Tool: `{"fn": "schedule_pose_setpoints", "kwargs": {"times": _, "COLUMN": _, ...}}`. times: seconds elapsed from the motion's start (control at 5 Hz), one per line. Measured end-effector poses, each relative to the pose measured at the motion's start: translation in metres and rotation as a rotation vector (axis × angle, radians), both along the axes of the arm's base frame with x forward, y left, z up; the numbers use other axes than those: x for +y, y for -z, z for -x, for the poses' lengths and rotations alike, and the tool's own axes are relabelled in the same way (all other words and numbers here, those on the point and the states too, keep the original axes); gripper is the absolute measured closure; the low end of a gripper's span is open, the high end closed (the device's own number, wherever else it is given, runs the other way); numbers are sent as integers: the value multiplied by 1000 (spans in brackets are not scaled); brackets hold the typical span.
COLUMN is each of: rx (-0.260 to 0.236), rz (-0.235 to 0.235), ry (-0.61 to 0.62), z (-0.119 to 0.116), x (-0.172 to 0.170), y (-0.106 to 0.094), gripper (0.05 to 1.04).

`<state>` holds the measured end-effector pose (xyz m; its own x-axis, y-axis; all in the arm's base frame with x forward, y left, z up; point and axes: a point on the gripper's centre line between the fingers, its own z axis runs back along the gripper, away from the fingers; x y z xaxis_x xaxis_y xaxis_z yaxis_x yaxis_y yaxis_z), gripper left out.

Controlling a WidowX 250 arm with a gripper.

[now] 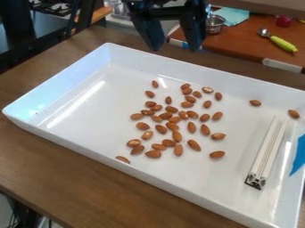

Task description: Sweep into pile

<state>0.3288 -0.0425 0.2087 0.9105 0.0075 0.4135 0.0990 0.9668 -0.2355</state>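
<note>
While the gripper hangs by the tray's far rim, jaws wide apart, a white bar lies between scattered almonds and a blue patch at right.

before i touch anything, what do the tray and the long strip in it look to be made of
The tray looks like glossy white plastic or enamelled metal; its walls carry bright reflections. The strip seems pale plastic or painted metal, with straight grooves and a dark, metallic-looking end.
</note>
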Motion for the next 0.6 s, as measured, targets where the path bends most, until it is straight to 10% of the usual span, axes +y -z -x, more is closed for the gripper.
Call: {"fn": "schedule_pose_setpoints", "kwargs": {"times": 0.6, "rx": 149, "rz": 26, "ry": -18, "z": -6, "x": -47, "y": 58, "gripper": 82}}
